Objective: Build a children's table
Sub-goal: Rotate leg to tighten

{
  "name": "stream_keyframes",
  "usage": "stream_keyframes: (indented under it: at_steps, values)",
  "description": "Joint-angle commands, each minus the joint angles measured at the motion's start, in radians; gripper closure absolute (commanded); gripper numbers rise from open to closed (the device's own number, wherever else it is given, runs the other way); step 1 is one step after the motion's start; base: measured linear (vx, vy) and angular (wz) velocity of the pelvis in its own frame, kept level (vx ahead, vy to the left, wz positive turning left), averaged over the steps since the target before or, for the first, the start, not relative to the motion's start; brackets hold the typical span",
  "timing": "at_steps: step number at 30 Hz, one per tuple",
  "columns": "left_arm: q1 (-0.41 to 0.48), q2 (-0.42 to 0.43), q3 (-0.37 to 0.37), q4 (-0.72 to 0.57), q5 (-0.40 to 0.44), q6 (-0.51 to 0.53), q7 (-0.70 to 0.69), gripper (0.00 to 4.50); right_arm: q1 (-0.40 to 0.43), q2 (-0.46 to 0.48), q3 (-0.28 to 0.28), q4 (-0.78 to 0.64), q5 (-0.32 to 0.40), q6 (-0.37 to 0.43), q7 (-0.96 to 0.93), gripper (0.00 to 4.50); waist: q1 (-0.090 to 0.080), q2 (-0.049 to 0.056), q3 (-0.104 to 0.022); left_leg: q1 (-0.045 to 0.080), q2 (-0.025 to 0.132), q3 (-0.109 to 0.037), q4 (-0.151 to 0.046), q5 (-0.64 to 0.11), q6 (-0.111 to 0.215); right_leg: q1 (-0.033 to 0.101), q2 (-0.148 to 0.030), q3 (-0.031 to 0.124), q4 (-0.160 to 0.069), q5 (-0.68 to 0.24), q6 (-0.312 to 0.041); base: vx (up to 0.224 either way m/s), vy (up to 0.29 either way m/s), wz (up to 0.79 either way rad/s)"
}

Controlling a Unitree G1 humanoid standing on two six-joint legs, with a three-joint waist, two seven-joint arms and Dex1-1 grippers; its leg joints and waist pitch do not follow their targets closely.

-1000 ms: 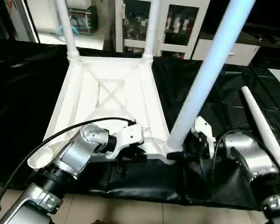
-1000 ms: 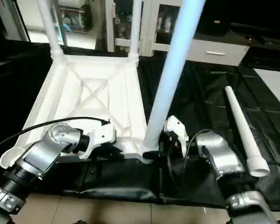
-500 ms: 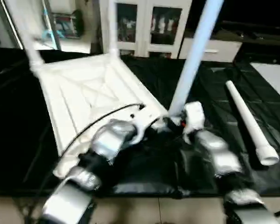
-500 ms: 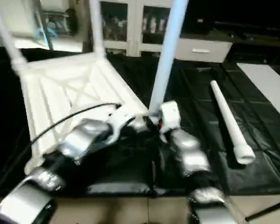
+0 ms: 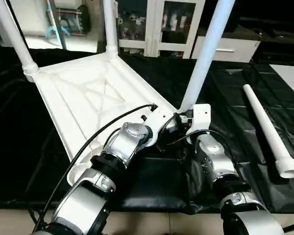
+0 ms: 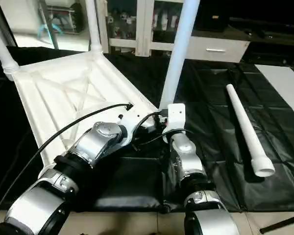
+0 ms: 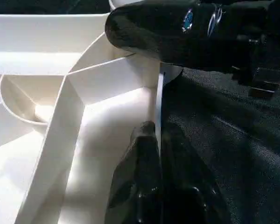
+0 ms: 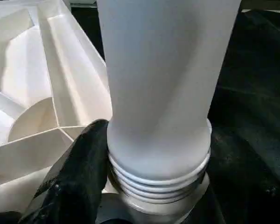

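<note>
- We find the left pincer [image 7: 156, 140] closed on the thin edge wall of the tabletop [image 5: 83, 98], one black finger [image 7: 135, 172] on each side of that wall, just beside the near right corner socket.
- We find the right pincer [image 8: 144, 205] at the base of the leg [image 5: 206, 54] standing in that same corner. One black finger [image 8: 79, 172] presses against the threaded end, just where the ridges meet the socket collar. The opposite finger is hidden behind the leg, so we cannot tell whether this pincer truly grips.
- The two pincers sit just beside each other at the same corner, wrists nearly touching in the head views.
- The tabletop lies upside down on the black-covered bench [image 5: 235, 98], ribbed X-braced underside up, turned at an angle to the bench edge.
- Three legs stand upright in sockets: the one at the pincers, plus two at the far corners [image 5: 12, 39] and [image 5: 109, 27].
- The near left socket [image 5: 78, 172] is open, with no leg in it.
- A fourth leg [image 5: 267, 129] lies loose on the bench, well apart to the right, wide end nearest us.
- A white cabinet with glass doors [image 5: 161, 22] stands beyond the bench.
</note>
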Motion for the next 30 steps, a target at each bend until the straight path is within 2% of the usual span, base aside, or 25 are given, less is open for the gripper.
stream_keyframes:
  at_steps: [1, 3, 5, 6, 7, 8, 9, 11, 12, 13, 16, 18, 19, 20, 22, 23, 24, 25, 26, 27, 28, 29, 30]
  values:
    - [-0.028, 0.029, 0.034, 0.035, 0.028, -0.104, 0.078, 4.50, 0.042, 0.023, 0.037, -0.054, 0.015, -0.001, 0.066, 1.25, 0.005, -0.009, -0.063, 0.002, 0.050, -0.021, -0.072, -0.153, 0.096, 0.048, -0.063, 0.041, -0.061, -0.244, -0.224, 0.000, 0.000, 0.00]
    - [-0.029, 0.029, 0.032, 0.038, 0.028, -0.109, 0.073, 4.50, 0.048, 0.017, 0.034, -0.064, 0.015, 0.001, 0.059, 1.11, 0.007, -0.007, -0.062, 0.004, 0.052, -0.021, -0.073, -0.169, 0.088, 0.046, -0.063, 0.042, -0.065, -0.270, -0.213, 0.000, 0.000, 0.00]
    - [-0.034, 0.027, 0.024, 0.051, 0.028, -0.134, 0.058, 4.50, 0.069, 0.001, 0.026, -0.104, 0.020, 0.010, 0.057, 0.91, -0.002, -0.006, -0.061, -0.011, 0.050, -0.028, -0.078, -0.178, 0.081, 0.058, -0.064, 0.041, -0.065, -0.295, -0.193, 0.000, 0.000, 0.00]
    - [-0.042, 0.024, 0.015, 0.074, 0.028, -0.176, 0.037, 4.50, 0.097, -0.016, 0.017, -0.161, 0.026, 0.023, 0.061, 0.68, -0.002, -0.004, -0.065, -0.013, 0.051, -0.031, -0.078, -0.165, 0.074, 0.059, -0.063, 0.038, -0.066, -0.305, -0.174, 0.000, 0.000, 0.00]
    - [-0.044, 0.023, 0.013, 0.079, 0.028, -0.183, 0.034, 4.50, 0.103, -0.019, 0.014, -0.174, 0.026, 0.026, 0.061, 0.68, 0.001, -0.004, -0.067, 0.001, 0.053, -0.025, -0.073, -0.157, 0.075, 0.046, -0.063, 0.042, -0.067, -0.275, -0.183, 0.000, 0.000, 0.00]
    - [-0.050, 0.020, 0.009, 0.095, 0.029, -0.204, 0.026, 4.50, 0.126, -0.028, 0.012, -0.219, 0.018, 0.040, 0.052, 0.64, 0.001, -0.005, -0.070, 0.003, 0.051, -0.024, -0.070, -0.138, 0.079, 0.046, -0.060, 0.044, -0.059, -0.235, -0.196, 0.000, 0.000, 0.00]
    - [-0.052, 0.019, 0.007, 0.099, 0.029, -0.209, 0.024, 4.50, 0.131, -0.031, 0.013, -0.230, 0.015, 0.044, 0.049, 0.61, 0.003, -0.003, -0.067, -0.001, 0.051, -0.022, -0.071, -0.114, 0.092, 0.047, -0.058, 0.044, -0.056, -0.189, -0.214, 0.000, 0.000, 0.00]
    - [-0.066, 0.012, 0.002, 0.133, 0.026, -0.241, 0.024, 4.50, 0.170, -0.048, 0.021, -0.302, -0.007, 0.068, 0.032, 0.53, 0.007, -0.006, -0.066, -0.002, 0.049, -0.020, -0.069, -0.108, 0.105, 0.049, -0.059, 0.044, -0.056, -0.183, -0.216, 0.000, 0.000, 0.00]
    - [-0.077, 0.008, -0.005, 0.158, 0.028, -0.268, 0.024, 4.50, 0.196, -0.058, 0.030, -0.347, -0.015, 0.079, 0.034, 0.53, 0.008, -0.006, -0.064, -0.004, 0.047, -0.019, -0.069, -0.117, 0.109, 0.049, -0.058, 0.045, -0.060, -0.202, -0.209, 0.000, 0.000, 0.00]
    - [-0.086, 0.004, -0.007, 0.176, 0.031, -0.286, 0.026, 4.50, 0.214, -0.065, 0.035, -0.377, -0.017, 0.087, 0.040, 0.53, 0.008, 0.001, -0.063, -0.001, 0.049, -0.021, -0.071, -0.130, 0.105, 0.047, -0.061, 0.045, -0.061, -0.223, -0.207, 0.000, 0.000, 0.00]
    - [-0.119, -0.016, 0.007, 0.245, 0.042, -0.375, 0.069, 4.50, 0.265, -0.081, 0.038, -0.467, -0.028, 0.120, 0.044, 0.53, 0.007, -0.004, -0.061, -0.001, 0.047, -0.021, -0.072, -0.179, 0.092, 0.045, -0.059, 0.043, -0.076, -0.314, -0.174, 0.000, 0.000, 0.00]
    - [-0.128, -0.022, 0.026, 0.265, 0.032, -0.397, 0.084, 4.50, 0.280, -0.085, 0.036, -0.493, -0.031, 0.135, 0.034, 0.53, 0.007, -0.006, -0.059, 0.002, 0.048, -0.023, -0.075, -0.199, 0.083, 0.041, -0.058, 0.044, -0.080, -0.343, -0.161, 0.000, 0.000, 0.00]
    - [-0.130, -0.024, 0.033, 0.269, 0.026, -0.400, 0.086, 4.50, 0.284, -0.086, 0.035, -0.498, -0.032, 0.139, 0.031, 0.53, 0.007, -0.006, -0.058, -0.001, 0.048, -0.024, -0.076, -0.206, 0.079, 0.043, -0.059, 0.043, -0.080, -0.360, -0.157, 0.000, 0.000, 0.00]
    - [-0.133, -0.026, 0.043, 0.275, 0.018, -0.405, 0.084, 4.06, 0.290, -0.088, 0.035, -0.510, -0.032, 0.149, 0.027, 0.46, 0.006, -0.006, -0.057, -0.002, 0.049, -0.025, -0.077, -0.213, 0.076, 0.042, -0.061, 0.042, -0.082, -0.378, -0.153, 0.000, 0.000, 0.00]
    - [-0.138, -0.031, 0.077, 0.276, -0.013, -0.411, 0.092, 3.95, 0.303, -0.092, 0.038, -0.533, -0.034, 0.167, 0.023, 0.46, 0.006, -0.006, -0.056, -0.002, 0.047, -0.025, -0.076, -0.219, 0.074, 0.041, -0.062, 0.042, -0.085, -0.396, -0.149, 0.000, 0.000, 0.00]
    - [-0.139, -0.031, 0.090, 0.268, -0.030, -0.426, 0.086, 3.87, 0.312, -0.092, 0.039, -0.550, -0.033, 0.181, 0.020, 0.46, 0.009, -0.004, -0.060, 0.001, 0.048, -0.024, -0.075, -0.217, 0.075, 0.040, -0.062, 0.043, -0.087, -0.387, -0.153, 0.000, 0.000, 0.00]
    - [-0.139, -0.031, 0.090, 0.268, -0.030, -0.426, 0.086, 3.61, 0.312, -0.092, 0.039, -0.550, -0.033, 0.181, 0.020, 0.46, 0.010, -0.001, -0.060, 0.003, 0.053, -0.025, -0.076, -0.212, 0.073, 0.037, -0.062, 0.043, -0.082, -0.347, -0.172, 0.000, 0.000, 0.00]
    - [-0.141, -0.030, 0.096, 0.268, -0.036, -0.433, 0.086, 3.61, 0.316, -0.091, 0.039, -0.561, -0.033, 0.190, 0.019, 0.46, 0.006, -0.003, -0.059, -0.005, 0.054, -0.028, -0.079, -0.200, 0.072, 0.042, -0.058, 0.042, -0.074, -0.303, -0.180, 0.000, 0.000, 0.00]
    - [-0.140, -0.029, 0.122, 0.264, -0.056, -0.437, 0.079, 3.55, 0.324, -0.090, 0.042, -0.576, -0.037, 0.205, 0.021, 0.46, 0.006, -0.016, -0.061, -0.007, 0.054, -0.027, -0.078, -0.194, 0.075, 0.044, -0.059, 0.041, -0.071, -0.286, -0.180, 0.000, 0.000, 0.00]
    - [-0.139, -0.027, 0.128, 0.260, -0.062, -0.434, 0.072, 3.51, 0.326, -0.090, 0.044, -0.579, -0.038, 0.207, 0.022, 0.46, 0.010, -0.009, -0.063, -0.002, 0.054, -0.026, -0.075, -0.173, 0.082, 0.043, -0.062, 0.043, -0.065, -0.249, -0.195, 0.000, 0.000, 0.00]
    - [-0.137, -0.024, 0.135, 0.253, -0.071, -0.428, 0.060, 3.42, 0.327, -0.091, 0.046, -0.582, -0.038, 0.209, 0.026, 0.46, 0.009, -0.014, -0.062, -0.003, 0.053, -0.024, -0.074, -0.163, 0.089, 0.042, -0.062, 0.043, -0.064, -0.237, -0.199, 0.000, 0.000, 0.00]
    - [-0.131, -0.014, 0.146, 0.231, -0.084, -0.412, 0.036, 3.30, 0.329, -0.092, 0.052, -0.588, -0.037, 0.211, 0.034, 0.46, 0.008, -0.015, -0.064, -0.007, 0.053, -0.025, -0.071, -0.130, 0.100, 0.046, -0.063, 0.043, -0.056, -0.200, -0.210, 0.000, 0.000, 0.00]
    - [-0.126, -0.005, 0.154, 0.214, -0.093, -0.404, 0.020, 3.21, 0.330, -0.092, 0.056, -0.594, -0.034, 0.215, 0.039, 0.46, 0.009, -0.013, -0.069, -0.005, 0.054, -0.024, -0.067, -0.086, 0.115, 0.047, -0.064, 0.044, -0.046, -0.137, -0.231, 0.000, 0.000, 0.00]
